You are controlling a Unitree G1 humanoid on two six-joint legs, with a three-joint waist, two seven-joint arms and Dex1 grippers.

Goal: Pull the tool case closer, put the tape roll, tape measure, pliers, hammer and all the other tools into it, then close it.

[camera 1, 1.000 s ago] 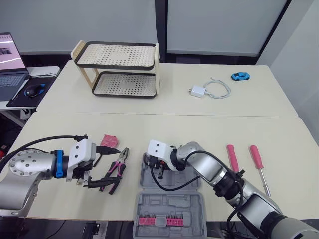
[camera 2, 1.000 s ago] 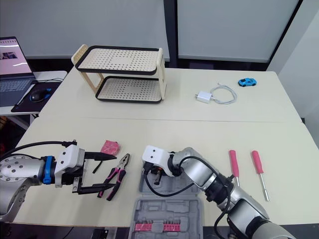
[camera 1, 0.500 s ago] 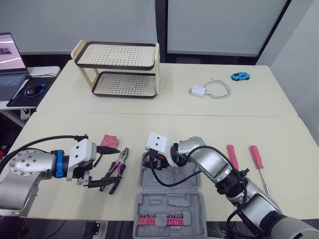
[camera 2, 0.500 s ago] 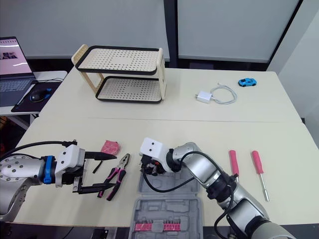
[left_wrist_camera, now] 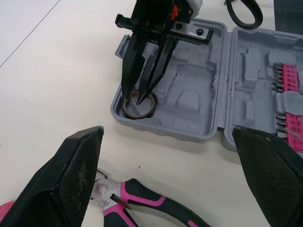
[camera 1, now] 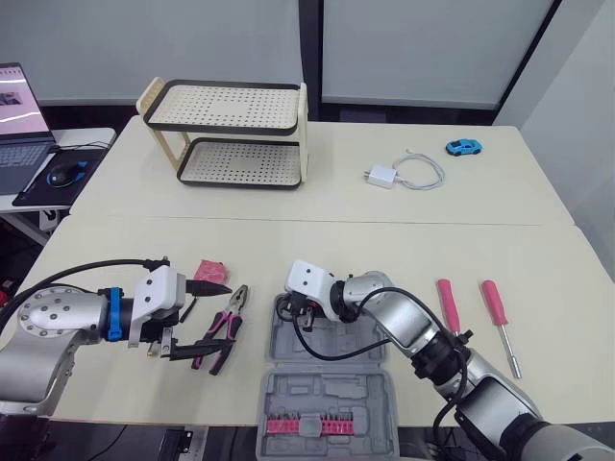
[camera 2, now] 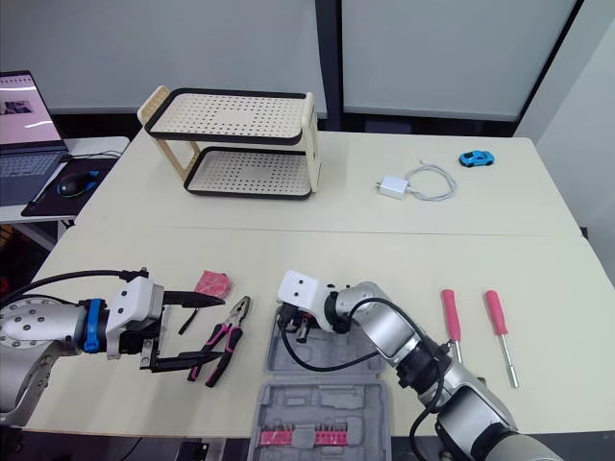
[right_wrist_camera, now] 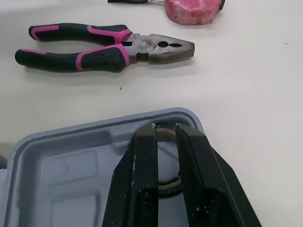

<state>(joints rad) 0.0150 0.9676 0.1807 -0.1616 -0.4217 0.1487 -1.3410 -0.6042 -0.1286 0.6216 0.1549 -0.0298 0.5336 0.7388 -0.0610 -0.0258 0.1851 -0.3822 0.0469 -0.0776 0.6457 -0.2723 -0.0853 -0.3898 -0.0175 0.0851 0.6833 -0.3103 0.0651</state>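
Grey tool case (left_wrist_camera: 189, 101) corner, right end effector (left_wrist_camera: 133, 99) angled down pinching tape roll (left_wrist_camera: 147, 109), left end effector (camera 1: 213, 322) wide by pliers (right_wrist_camera: 104, 49)

Left gripper (camera 1: 213, 322): fingers spread wide, one either side of the pliers (right_wrist_camera: 109, 47).
Right gripper (left_wrist_camera: 133, 99): pointing down onto the tape roll (left_wrist_camera: 142, 115).

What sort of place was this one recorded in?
Probably an office or lab workroom: a laptop and mouse sit on a side desk, and pale tables pushed together hold a phone charger.
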